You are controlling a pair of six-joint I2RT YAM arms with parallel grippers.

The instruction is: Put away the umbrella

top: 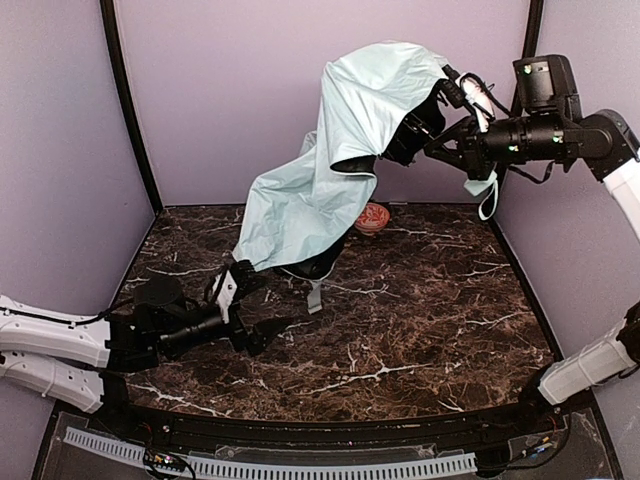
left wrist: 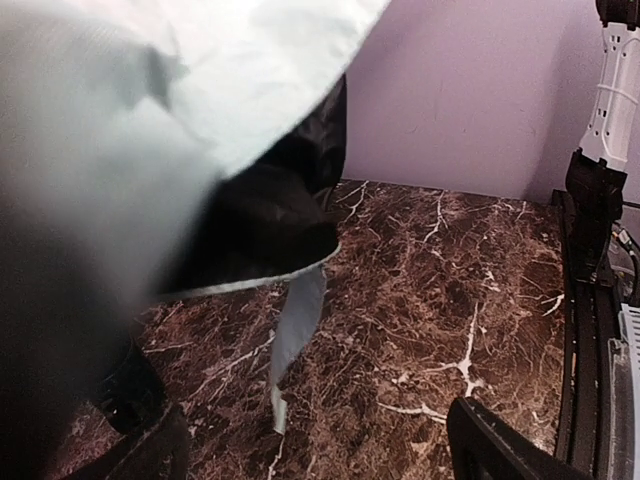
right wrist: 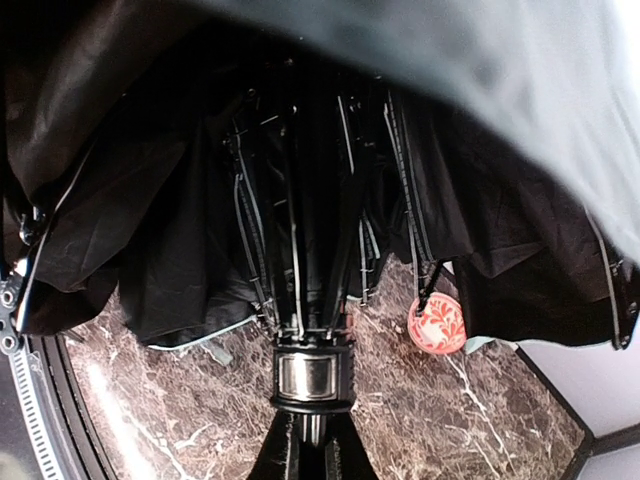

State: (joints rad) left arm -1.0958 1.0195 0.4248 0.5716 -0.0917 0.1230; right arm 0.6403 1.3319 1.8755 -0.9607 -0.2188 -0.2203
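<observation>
Umbrella [top: 330, 150], mint-green, partly collapsed: shaft is clenched in right gripper [right wrist: 305, 435] and held high; canopy hem is draped just over left gripper [top: 247, 308], whose jaws are spread, nothing grasped.

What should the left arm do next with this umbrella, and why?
Probably ease the open left end effector forward onto the drooping hem of the umbrella. The right end effector holds its shaft raised, the canopy hangs loose toward the table, and the left one holds nothing.
</observation>
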